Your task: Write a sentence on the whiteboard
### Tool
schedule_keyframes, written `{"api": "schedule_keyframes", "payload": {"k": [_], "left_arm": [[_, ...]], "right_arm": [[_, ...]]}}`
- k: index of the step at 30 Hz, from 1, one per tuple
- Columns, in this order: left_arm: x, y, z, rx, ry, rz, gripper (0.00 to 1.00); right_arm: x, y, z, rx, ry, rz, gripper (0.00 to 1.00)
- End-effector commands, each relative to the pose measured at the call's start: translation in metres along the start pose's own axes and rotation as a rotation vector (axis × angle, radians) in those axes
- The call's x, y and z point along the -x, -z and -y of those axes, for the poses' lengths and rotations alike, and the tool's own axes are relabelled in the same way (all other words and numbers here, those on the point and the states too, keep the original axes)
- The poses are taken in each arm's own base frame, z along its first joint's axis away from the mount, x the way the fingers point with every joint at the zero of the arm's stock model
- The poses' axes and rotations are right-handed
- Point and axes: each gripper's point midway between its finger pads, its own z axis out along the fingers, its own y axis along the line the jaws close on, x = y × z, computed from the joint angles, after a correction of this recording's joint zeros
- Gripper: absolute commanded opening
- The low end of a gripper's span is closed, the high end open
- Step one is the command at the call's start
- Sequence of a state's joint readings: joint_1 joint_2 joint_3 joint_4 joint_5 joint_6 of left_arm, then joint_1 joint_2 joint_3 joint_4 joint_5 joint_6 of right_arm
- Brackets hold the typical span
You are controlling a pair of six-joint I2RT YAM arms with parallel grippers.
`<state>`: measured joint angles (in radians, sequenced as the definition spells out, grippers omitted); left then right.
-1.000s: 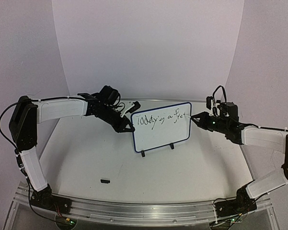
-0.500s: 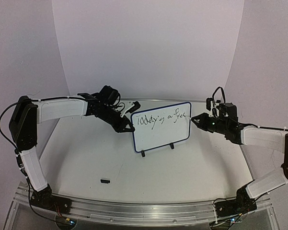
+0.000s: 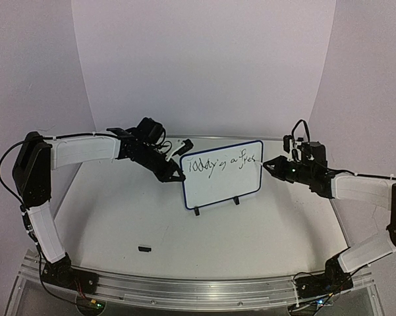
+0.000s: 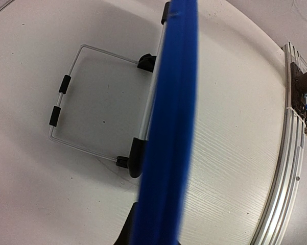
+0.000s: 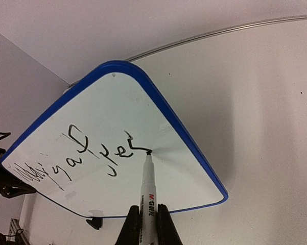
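Grippers: right gripper (image 5: 148, 210) clamped on marker (image 5: 148, 181), tip touching whiteboard (image 3: 221, 189) at sentence (image 3: 223, 164) end; left gripper (image 3: 175, 168) clamped on whiteboard's left rim. Whiteboard upright on bench (image 3: 118, 217), long axis sideways, marker pointing at it.

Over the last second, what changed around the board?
The right gripper, shut on the marker, slid slightly to the right at the end of the sentence, which gained one more stroke. The left gripper kept its clamp on the left edge of the whiteboard, and the whiteboard did not shift.
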<state>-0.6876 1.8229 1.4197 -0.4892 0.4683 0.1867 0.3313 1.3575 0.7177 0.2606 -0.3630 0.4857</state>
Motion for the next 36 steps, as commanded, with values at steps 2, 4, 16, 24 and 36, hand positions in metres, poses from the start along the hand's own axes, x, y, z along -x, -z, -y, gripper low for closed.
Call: {"api": "schedule_keyframes", "payload": {"k": [2, 4, 16, 24, 36], "left_arm": [[0.004, 0.001, -0.007, 0.040, -0.032, -0.011, 0.00], [0.004, 0.001, -0.006, 0.040, -0.032, -0.010, 0.00], [0.005, 0.002, -0.006, 0.041, -0.033, -0.009, 0.00], [0.005, 0.002, -0.006, 0.040, -0.033, -0.010, 0.00], [0.003, 0.000, -0.006, 0.037, -0.031, -0.013, 0.00]], "right_arm": [[0.007, 0.000, -0.012, 0.054, 0.031, 0.001, 0.00], [0.008, 0.001, -0.015, 0.067, 0.034, 0.003, 0.00], [0.041, 0.047, -0.027, 0.037, 0.053, 0.168, 0.00], [0.047, 0.039, -0.019, -0.016, 0.067, 0.168, 0.00], [0.059, 0.033, -0.028, 0.013, 0.090, 0.181, 0.00]]}}
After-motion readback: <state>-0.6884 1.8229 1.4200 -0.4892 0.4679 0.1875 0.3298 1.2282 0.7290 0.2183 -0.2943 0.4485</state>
